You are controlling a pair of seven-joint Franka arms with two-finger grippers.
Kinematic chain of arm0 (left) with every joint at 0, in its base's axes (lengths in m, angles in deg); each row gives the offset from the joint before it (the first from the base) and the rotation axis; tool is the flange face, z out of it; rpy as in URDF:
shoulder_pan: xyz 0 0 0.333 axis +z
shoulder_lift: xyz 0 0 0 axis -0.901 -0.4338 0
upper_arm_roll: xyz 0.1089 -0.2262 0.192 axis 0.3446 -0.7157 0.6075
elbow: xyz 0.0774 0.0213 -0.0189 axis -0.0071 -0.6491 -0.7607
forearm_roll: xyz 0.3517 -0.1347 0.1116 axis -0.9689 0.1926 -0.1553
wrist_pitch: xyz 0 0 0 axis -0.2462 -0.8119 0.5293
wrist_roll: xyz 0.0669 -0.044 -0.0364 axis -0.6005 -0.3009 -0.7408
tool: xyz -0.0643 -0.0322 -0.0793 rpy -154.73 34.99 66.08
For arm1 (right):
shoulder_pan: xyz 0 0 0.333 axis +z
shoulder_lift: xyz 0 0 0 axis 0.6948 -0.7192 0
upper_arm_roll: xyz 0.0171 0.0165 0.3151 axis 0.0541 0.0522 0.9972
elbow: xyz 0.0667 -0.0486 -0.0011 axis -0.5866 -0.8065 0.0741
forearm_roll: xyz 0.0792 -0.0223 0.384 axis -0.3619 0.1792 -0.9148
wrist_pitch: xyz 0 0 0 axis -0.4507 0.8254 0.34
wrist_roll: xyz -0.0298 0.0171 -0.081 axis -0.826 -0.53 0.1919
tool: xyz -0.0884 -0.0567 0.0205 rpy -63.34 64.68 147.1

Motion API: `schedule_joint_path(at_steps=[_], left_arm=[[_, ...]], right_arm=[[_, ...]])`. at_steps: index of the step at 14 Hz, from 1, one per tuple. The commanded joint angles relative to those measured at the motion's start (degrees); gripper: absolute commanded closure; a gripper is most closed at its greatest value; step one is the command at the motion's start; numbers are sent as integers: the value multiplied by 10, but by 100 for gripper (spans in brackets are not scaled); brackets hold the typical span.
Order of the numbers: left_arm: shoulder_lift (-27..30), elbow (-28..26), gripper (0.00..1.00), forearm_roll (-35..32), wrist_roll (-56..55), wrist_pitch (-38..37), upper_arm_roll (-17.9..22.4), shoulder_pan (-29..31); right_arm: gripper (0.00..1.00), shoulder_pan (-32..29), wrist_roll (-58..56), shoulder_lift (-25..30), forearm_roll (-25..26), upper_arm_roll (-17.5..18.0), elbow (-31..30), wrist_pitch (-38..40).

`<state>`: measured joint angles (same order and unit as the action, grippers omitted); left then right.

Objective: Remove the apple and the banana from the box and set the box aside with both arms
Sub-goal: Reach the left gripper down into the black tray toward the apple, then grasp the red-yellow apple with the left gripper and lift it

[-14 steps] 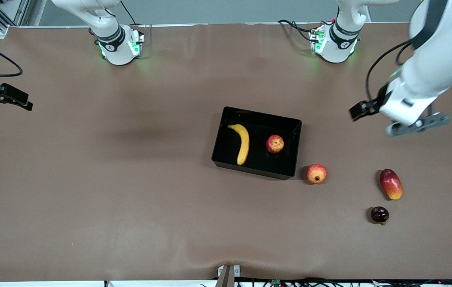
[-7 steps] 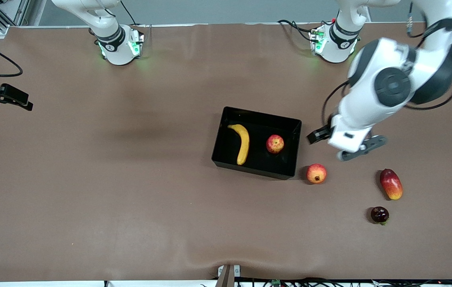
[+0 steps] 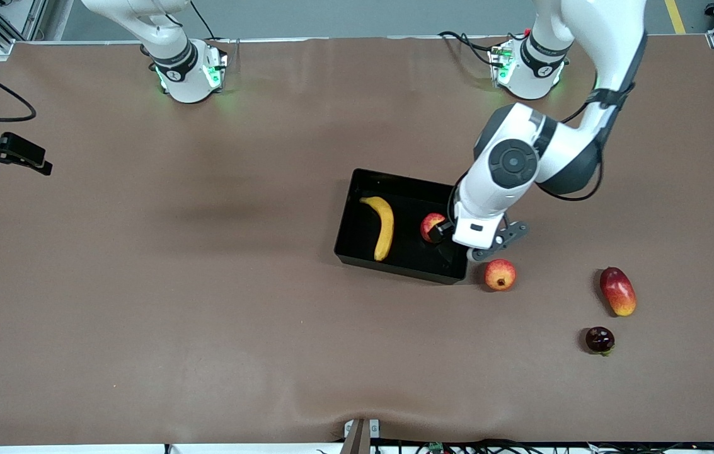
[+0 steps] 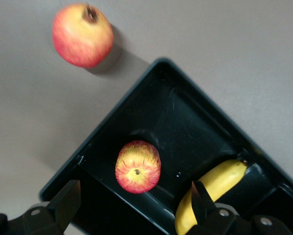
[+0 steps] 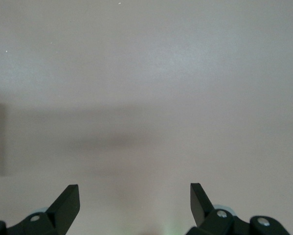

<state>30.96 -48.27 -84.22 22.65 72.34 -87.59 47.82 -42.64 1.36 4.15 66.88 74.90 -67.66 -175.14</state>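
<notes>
The black box (image 3: 410,255) stands mid-table. The yellow banana (image 3: 384,227) and the small red apple (image 3: 430,222) lie in it. My left gripper (image 3: 443,239) is open and empty, up over the box's end toward the left arm's end of the table, partly covering the apple. In the left wrist view its open gripper (image 4: 135,196) hangs above the apple (image 4: 138,166), with the banana (image 4: 210,188) and the box (image 4: 185,122) below. My right gripper (image 5: 135,193) is open and empty over bare table, and that arm waits.
A round orange-red fruit with a dark crown (image 3: 500,275) lies just beside the box's corner, nearer the front camera; it also shows in the left wrist view (image 4: 82,34). A red-yellow mango (image 3: 617,291) and a small dark fruit (image 3: 600,340) lie toward the left arm's end.
My left arm has swung in from the left arm's end of the table to over the box, by the apple. The fruits, the box and the right arm have not moved.
</notes>
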Motion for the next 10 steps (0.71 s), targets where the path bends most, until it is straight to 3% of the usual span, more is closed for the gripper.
schedule_joint_path(at_steps=[1, 10], left_arm=[[5, -62, 0, 2, -9, 83, 2, -4], [-70, -66, 0, -4, -9, 134, 3, -29]], right_arm=[[0, -1, 8, -5, -1, 1, 13, 5], [0, -1, 8, -5, 0, 1, 13, 5]])
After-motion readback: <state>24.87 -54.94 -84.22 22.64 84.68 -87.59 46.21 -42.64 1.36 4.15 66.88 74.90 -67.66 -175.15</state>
